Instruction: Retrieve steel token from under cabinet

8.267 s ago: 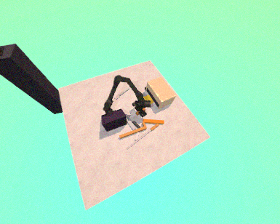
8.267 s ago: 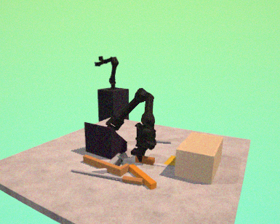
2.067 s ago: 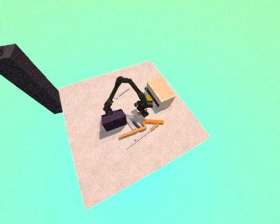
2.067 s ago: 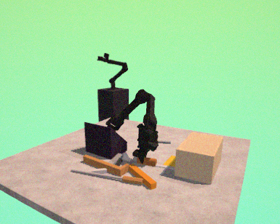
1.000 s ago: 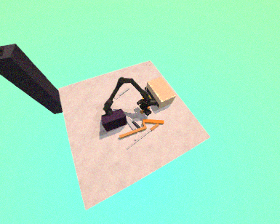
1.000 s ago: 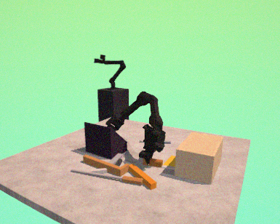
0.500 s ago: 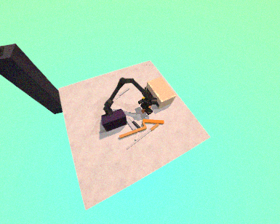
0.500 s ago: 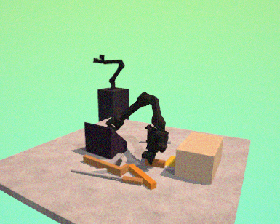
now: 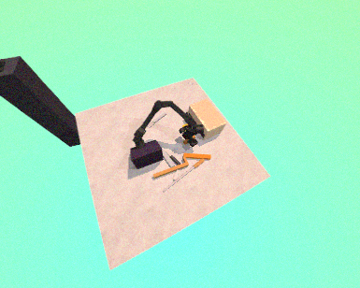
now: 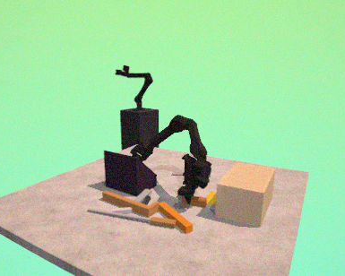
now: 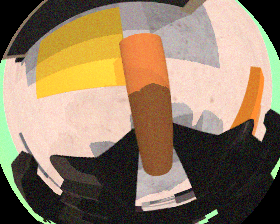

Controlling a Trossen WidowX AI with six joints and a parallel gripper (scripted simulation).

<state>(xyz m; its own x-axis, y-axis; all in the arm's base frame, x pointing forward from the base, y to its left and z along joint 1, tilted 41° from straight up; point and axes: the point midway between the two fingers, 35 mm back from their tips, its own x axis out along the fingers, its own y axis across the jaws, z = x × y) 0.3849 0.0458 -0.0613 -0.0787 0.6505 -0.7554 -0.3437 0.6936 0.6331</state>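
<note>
The tan cabinet [image 9: 208,116] [image 10: 241,194] stands at the table's right side. Its vent slots cannot be made out, and the steel token is not visible in any view. The yellow marked area [image 11: 71,79] [image 10: 211,198] lies in front of the cabinet, partly in shadow. My gripper [image 9: 192,142] [image 10: 185,197] [image 11: 152,129] is low in front of the cabinet, shut on the orange handle [image 11: 147,95] [image 10: 198,201] of a tool. The handle reaches toward the cabinet beside the yellow area's edge in the wrist view. The tool's far part is hidden by the fingers.
An angled orange bar [image 9: 170,170] [image 10: 123,200] [image 11: 250,100] lies between the arm's base and the cabinet. Beside it is a thin rod with an orange handle [image 9: 199,163] [image 10: 163,221]. A dark grey piece [image 9: 175,160] lies near the dark base block [image 9: 147,154]. Another thin rod [image 9: 158,120] lies behind the arm.
</note>
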